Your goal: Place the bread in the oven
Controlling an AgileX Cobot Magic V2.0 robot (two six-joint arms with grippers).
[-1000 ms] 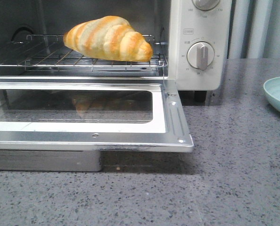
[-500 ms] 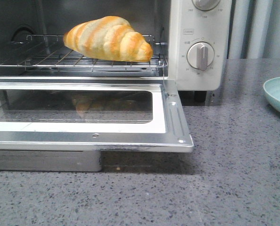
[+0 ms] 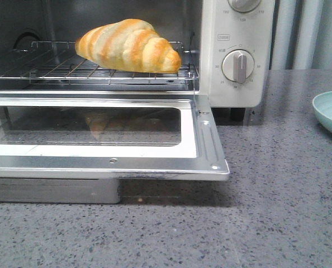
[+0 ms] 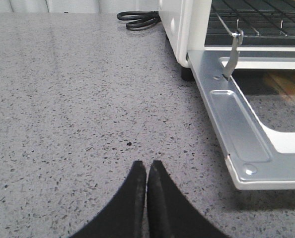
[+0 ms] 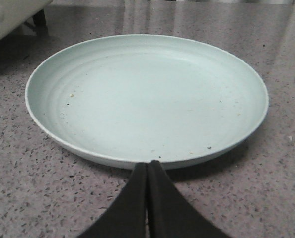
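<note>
Bread [image 3: 128, 46]: on wire rack [image 3: 99, 71] inside Toshiba oven [image 3: 236, 84], door [image 3: 99, 162] dropped open. Left gripper [image 4: 147, 171], right gripper [image 5: 148, 171]: fingertips apparently pressed together, empty; right beside mint plate [image 5: 53, 94].

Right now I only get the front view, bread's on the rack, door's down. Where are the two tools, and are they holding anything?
Observer: The left tool is shut and empty, over bare counter left of the oven.
Operator: And the right one?
Observer: The right tool is shut and empty too, at the near rim of the green plate.
Operator: Anything on that plate?
Observer: Only a few crumbs.
</note>
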